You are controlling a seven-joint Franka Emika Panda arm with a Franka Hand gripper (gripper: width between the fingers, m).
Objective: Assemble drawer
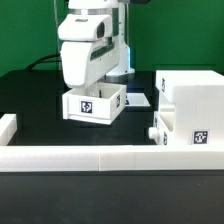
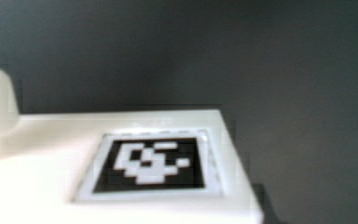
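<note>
Gripper (image 1: 90, 92): down at one tray (image 1: 94, 104), fingers hidden; it holds it.
Tray: lifted above the table, apart from the casing (image 1: 192, 105).
Casing: at the exterior view's right; second tray (image 1: 160, 126) seems partly inserted.
Left: probably inserting this tray.

One gripper (image 1: 88, 88); one tray box (image 1: 95, 104) directly beneath its fingers; one large casing (image 1: 196, 108) off toward the exterior view's right of it, with one second tray box (image 1: 160, 127) at that casing's near corner; one border wall (image 1: 110, 158) of low white blocks in front of it; one tag (image 2: 149, 163) clearly seen from the wrist
</note>
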